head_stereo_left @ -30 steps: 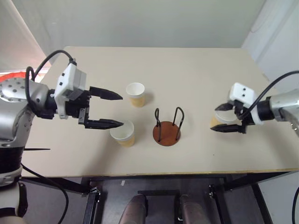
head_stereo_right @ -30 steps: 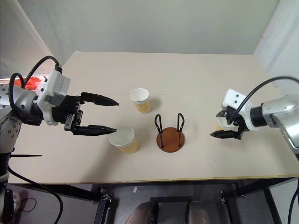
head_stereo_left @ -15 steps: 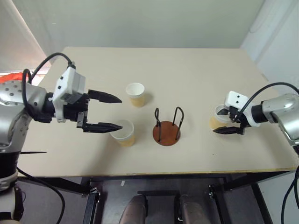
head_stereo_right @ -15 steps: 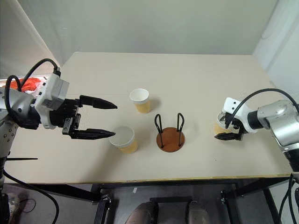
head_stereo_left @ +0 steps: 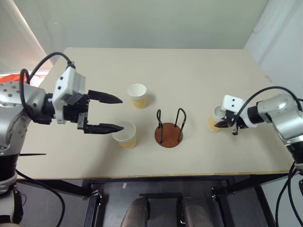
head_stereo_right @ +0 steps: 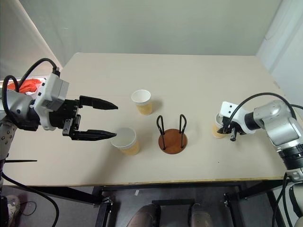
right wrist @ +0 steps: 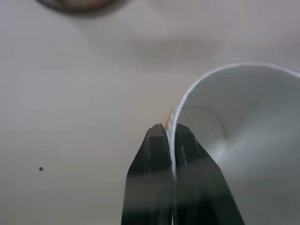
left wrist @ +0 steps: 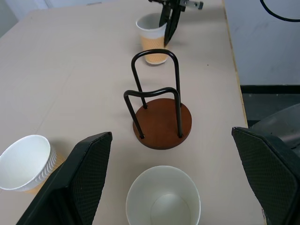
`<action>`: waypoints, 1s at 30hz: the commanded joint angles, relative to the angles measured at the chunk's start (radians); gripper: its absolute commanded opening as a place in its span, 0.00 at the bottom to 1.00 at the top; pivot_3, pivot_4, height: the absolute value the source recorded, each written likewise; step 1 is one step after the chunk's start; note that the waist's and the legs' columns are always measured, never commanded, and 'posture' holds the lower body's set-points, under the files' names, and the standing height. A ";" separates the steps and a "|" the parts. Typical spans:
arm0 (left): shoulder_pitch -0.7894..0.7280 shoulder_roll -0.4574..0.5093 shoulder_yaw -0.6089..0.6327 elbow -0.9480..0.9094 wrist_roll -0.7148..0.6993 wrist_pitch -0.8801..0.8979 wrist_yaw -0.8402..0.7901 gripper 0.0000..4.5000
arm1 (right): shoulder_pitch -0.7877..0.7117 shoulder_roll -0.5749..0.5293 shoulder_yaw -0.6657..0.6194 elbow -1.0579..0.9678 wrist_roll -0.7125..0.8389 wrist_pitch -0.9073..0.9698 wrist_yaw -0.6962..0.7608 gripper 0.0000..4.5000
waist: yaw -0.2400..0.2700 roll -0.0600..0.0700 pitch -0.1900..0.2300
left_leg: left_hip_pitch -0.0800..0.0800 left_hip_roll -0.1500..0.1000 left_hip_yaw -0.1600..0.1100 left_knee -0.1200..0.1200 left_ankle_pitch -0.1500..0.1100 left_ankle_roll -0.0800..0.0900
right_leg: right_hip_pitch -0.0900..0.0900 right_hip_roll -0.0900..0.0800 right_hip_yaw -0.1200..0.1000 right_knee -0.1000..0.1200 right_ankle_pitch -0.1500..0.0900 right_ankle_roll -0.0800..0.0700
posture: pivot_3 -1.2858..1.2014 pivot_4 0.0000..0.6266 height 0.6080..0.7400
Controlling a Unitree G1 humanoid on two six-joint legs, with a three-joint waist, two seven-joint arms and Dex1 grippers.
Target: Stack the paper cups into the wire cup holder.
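Three paper cups are standing upright and apart on the table (head_stereo_left: 199, 71), none of them inside the wire cup holder (head_stereo_left: 169, 128), which is sitting empty near the middle of the front half.

The far cup (head_stereo_left: 137, 95) is standing behind and to the left of the holder. The near cup (head_stereo_left: 125, 134) is sitting just left of the holder, close to the front edge. The right-hand cup (head_stereo_left: 215, 119) is held well to the right of the holder.

The right pincer (head_stereo_left: 224, 122) is reaching down onto that right-hand cup with its two black fingers pinched together on the cup's wall at the rim, one finger (right wrist: 190, 164) inside the cup and the other outside, so the rim is clamped between them.

The left pincer (head_stereo_left: 113, 113) is hovering over the table with its fingers spread as wide as they go, gripping nothing; its lower finger tip is well above the near cup's rim, while the upper finger is pointing toward the far cup.
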 commanded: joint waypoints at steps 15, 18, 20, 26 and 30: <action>0.017 0.018 0.071 -0.019 -0.023 -0.017 0.005 1.00 | -0.315 0.227 0.017 -0.145 0.192 -0.017 0.168 0.00 | -0.002 0.000 0.000 | 0.001 0.001 -0.001 -0.003 0.000 -0.001 | -0.001 0.002 -0.001 0.004 -0.005 -0.010 | 0.52 0.24 1.00; 0.039 0.020 0.084 -0.033 -0.029 -0.013 0.010 1.00 | -0.314 0.236 0.035 -0.132 0.176 -0.028 0.172 0.00 | -0.003 0.000 0.000 | 0.001 0.001 -0.001 -0.003 0.000 -0.001 | -0.002 0.001 -0.001 0.004 -0.005 -0.010 | 0.52 0.24 1.00; 0.055 0.024 0.094 -0.044 -0.035 -0.010 0.013 1.00 | -0.308 0.241 0.052 -0.125 0.160 -0.033 0.172 0.10 | -0.004 0.000 0.000 | 0.002 0.001 -0.001 -0.003 -0.001 -0.001 | -0.002 0.001 -0.001 0.004 -0.005 -0.010 | 0.52 0.24 1.00; 0.076 0.042 0.104 -0.058 -0.043 -0.008 0.008 1.00 | -0.299 0.249 0.068 -0.122 0.137 -0.049 0.177 0.50 | -0.006 0.000 0.000 | 0.003 0.002 -0.001 -0.003 0.000 -0.003 | -0.003 0.001 -0.001 0.010 -0.006 -0.012 | 0.52 0.24 1.00; 0.087 0.103 0.073 -0.070 -0.021 -0.040 -0.069 1.00 | -0.292 0.257 0.057 -0.138 0.145 -0.038 0.173 0.78 | -0.007 0.000 0.000 | 0.004 0.002 -0.001 -0.003 0.000 -0.003 | -0.003 0.002 -0.001 0.010 -0.007 -0.013 | 0.52 0.24 1.00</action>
